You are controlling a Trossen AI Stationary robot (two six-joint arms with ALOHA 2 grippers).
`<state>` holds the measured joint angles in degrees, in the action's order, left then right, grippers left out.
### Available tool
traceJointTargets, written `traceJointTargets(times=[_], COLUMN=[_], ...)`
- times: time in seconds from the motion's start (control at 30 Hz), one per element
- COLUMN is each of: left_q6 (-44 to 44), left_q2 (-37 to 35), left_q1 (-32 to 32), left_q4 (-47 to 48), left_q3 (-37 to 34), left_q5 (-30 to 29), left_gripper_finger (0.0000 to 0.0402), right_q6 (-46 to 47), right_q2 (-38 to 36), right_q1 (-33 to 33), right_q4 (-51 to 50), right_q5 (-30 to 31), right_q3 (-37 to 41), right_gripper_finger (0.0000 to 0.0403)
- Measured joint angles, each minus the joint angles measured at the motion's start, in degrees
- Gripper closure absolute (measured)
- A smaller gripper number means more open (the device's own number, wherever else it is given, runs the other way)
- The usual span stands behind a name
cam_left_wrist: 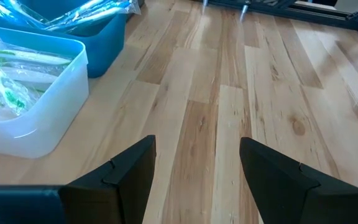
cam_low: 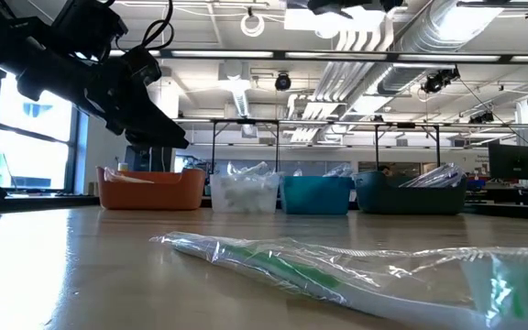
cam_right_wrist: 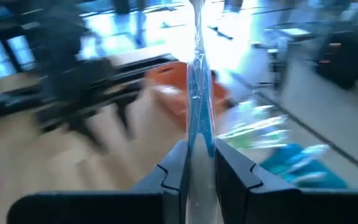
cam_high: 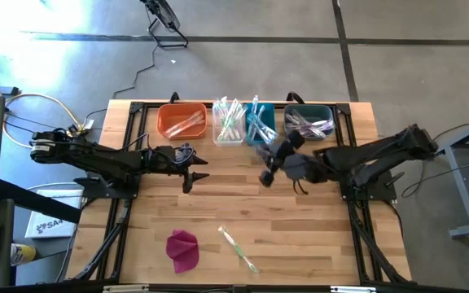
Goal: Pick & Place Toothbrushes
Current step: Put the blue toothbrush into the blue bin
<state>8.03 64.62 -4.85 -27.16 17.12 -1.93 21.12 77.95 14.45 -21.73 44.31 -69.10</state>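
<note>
One green-handled toothbrush (cam_high: 238,248) in a clear wrapper lies flat on the table near its near edge, and it fills the foreground of the low view (cam_low: 319,266). My right gripper (cam_high: 265,155) hovers just in front of the teal bin (cam_high: 259,126), shut on a blue-handled wrapped toothbrush (cam_right_wrist: 197,93). My left gripper (cam_high: 189,168) is open above bare wood in front of the orange bin (cam_high: 181,120); its own view shows its fingers (cam_left_wrist: 135,168) spread over the planks. The bins hold more wrapped toothbrushes. My right gripper (cam_right_wrist: 199,152) pinches the blue toothbrush between its two fingers at one end of the wrapped stick (cam_right_wrist: 199,134). The rest of the stick runs on beyond the fingertips, in line with the fingers. It is lifted clear of the table.
Four bins stand in a row along the far edge: orange, clear (cam_high: 228,124), teal and dark teal (cam_high: 308,122). A magenta cloth lump (cam_high: 183,248) lies near the near edge, left of the loose toothbrush. Bare wood lies between the arms and the near edge.
</note>
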Motion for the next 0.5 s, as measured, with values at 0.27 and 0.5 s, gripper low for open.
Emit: traceJointTargets(times=[0.27, 0.5], left_q6=[0.0, -0.02], left_q2=[0.0, 0.0], left_q1=[0.0, -0.01], left_q4=[0.11, 0.11], left_q3=[0.02, 0.02], left_q5=[0.0, 0.0], left_gripper_finger=[0.0174, 0.0174], right_q6=[7.49, 10.47], right_q2=[1.08, 2.59], right_q1=[-15.76, -26.71], right_q4=[-6.25, -9.86], right_q5=[-10.9, -15.95], right_q3=[0.01, -0.02], right_gripper_finger=[0.0356, 0.0356])
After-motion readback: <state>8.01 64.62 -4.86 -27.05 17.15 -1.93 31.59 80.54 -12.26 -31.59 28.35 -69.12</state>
